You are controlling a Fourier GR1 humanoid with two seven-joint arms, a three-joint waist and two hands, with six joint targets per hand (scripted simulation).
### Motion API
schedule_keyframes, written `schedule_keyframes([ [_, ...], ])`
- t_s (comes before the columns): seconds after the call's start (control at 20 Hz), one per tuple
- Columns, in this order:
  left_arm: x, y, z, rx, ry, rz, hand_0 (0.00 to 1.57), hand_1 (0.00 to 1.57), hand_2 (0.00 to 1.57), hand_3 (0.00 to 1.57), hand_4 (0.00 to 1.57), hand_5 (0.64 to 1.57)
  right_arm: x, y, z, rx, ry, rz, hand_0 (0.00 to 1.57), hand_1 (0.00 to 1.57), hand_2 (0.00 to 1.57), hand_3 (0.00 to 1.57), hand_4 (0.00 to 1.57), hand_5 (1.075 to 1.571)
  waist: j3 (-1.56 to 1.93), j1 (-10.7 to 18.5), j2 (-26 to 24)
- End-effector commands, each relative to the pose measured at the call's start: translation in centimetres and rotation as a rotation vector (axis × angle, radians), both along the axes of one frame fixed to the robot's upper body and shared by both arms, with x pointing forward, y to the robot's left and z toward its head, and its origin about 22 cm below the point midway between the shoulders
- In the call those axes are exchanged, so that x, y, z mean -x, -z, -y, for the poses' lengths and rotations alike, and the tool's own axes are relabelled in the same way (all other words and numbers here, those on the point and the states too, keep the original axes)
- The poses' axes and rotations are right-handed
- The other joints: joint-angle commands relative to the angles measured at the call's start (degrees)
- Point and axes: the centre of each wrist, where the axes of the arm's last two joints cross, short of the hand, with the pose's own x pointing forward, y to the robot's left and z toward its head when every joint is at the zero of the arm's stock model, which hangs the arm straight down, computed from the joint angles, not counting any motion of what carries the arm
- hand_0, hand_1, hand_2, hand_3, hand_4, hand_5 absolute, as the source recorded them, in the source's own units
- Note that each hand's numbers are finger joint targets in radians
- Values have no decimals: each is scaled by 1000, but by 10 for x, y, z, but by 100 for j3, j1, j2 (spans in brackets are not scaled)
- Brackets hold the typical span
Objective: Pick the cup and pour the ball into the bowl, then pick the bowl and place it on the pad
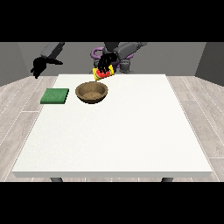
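Observation:
A brown bowl (pixel 92 92) sits on the white table (pixel 131 131), left of the middle at the far side. Just above the bowl's far rim, a yellow and red cup (pixel 103 74) hangs tilted, and the hand at the view's right (pixel 106 62) is curled around it. A ball does not show. A green pad (pixel 55 96) lies flat to the left of the bowl. The hand at the view's left (pixel 38 66) hovers beyond the table's far left corner, fingers relaxed, holding nothing.
The robot's torso (pixel 122 54) stands behind the table's far edge. Wide bare table surface stretches in front of and to the right of the bowl.

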Motion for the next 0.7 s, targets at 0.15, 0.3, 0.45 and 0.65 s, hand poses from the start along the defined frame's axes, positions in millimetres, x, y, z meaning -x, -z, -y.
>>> schedule_keyframes([
  [0.15,3,-9,13,-228,79,19,0,0,1571,1571,1246,1395,-2,4,-4,2,14,1,0,0,0,161,0,1516,2,118,9],
  [0.3,-8,-19,10,-360,71,47,702,702,1571,1571,1199,1416,3,12,-6,-1,12,-20,0,0,0,181,0,1519,1,66,-236],
  [0.45,-22,-39,16,-472,39,134,1511,1511,1571,1571,1203,1443,-7,4,-14,-12,-16,-12,0,0,0,171,0,1516,1,-109,-199],
  [0.65,-11,-71,39,-474,97,192,1557,1557,1571,1571,1191,1467,18,9,25,-6,55,-1,0,0,0,172,0,1516,3,283,-27],
])
